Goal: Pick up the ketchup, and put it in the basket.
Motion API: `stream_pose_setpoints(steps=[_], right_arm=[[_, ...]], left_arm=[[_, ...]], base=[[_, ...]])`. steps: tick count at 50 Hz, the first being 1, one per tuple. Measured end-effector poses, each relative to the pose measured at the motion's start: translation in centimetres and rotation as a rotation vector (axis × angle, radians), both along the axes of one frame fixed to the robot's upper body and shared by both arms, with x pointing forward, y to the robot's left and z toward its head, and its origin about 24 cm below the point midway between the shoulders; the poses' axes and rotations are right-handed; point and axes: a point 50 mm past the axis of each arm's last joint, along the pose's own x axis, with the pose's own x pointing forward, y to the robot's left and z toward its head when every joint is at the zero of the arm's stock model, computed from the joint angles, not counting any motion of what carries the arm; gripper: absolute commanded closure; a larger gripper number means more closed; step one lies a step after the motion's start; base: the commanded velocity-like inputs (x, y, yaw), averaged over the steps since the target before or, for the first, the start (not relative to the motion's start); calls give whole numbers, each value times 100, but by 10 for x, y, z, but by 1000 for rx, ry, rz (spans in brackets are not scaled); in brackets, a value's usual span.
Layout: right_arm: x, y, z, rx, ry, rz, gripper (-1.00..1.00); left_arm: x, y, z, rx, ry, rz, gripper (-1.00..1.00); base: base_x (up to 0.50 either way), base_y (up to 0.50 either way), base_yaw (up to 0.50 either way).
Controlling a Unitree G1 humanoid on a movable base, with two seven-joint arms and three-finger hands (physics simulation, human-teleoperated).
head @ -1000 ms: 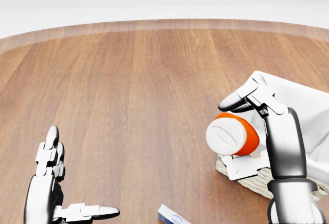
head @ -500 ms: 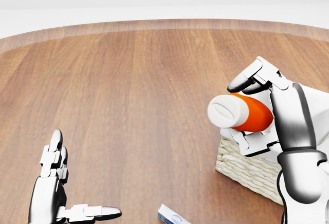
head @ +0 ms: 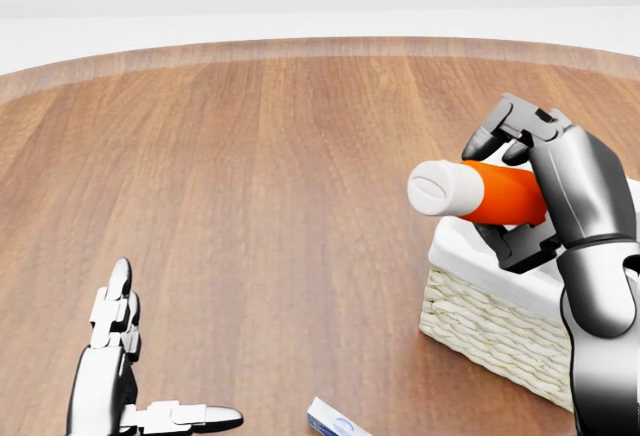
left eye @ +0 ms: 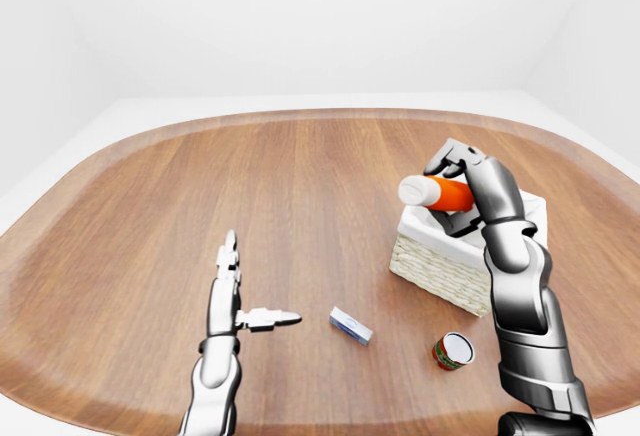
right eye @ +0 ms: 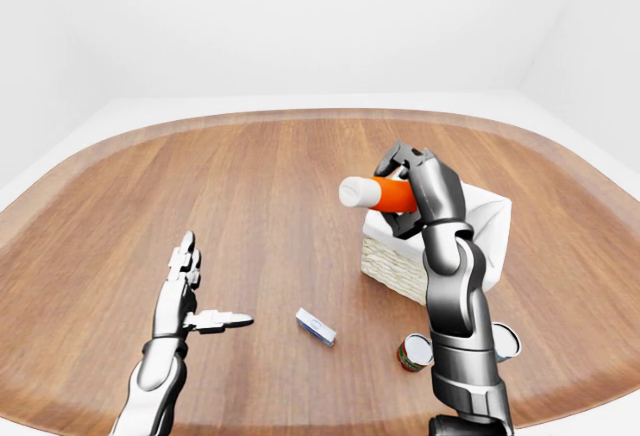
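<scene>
The right hand [head: 545, 191] held the ketchup [head: 480, 193] sideways in closed fingers, its white cap jutting past the basket [head: 490, 326] rim; released there, it could tip onto the bench [head: 250, 186]. The left hand [left eye: 228, 301] stayed out of it, fingers spread

On the table [left eye: 150, 206], the basket [left eye: 440, 266] sits right of the small box [left eye: 351, 326], the can [left eye: 452, 351] below it.

Table [left eye: 200, 186]: basket [left eye: 440, 266], box [left eye: 351, 326], can [left eye: 452, 351].
</scene>
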Motion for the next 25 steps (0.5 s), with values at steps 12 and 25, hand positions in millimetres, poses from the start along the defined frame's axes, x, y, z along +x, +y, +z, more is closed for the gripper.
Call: stream_pose_setpoints(steps=[12, 25], right_arm=[[10, -16, 9, -105, 29, -59, 100], [17, -32, 18, -194, 59, -115, 100]], left_arm=[[1, -1, -2, 3, 10, -1, -100], [1, -2, -4, 4, 16, -2, -100]], base=[[0, 0, 0], [0, 0, 0]])
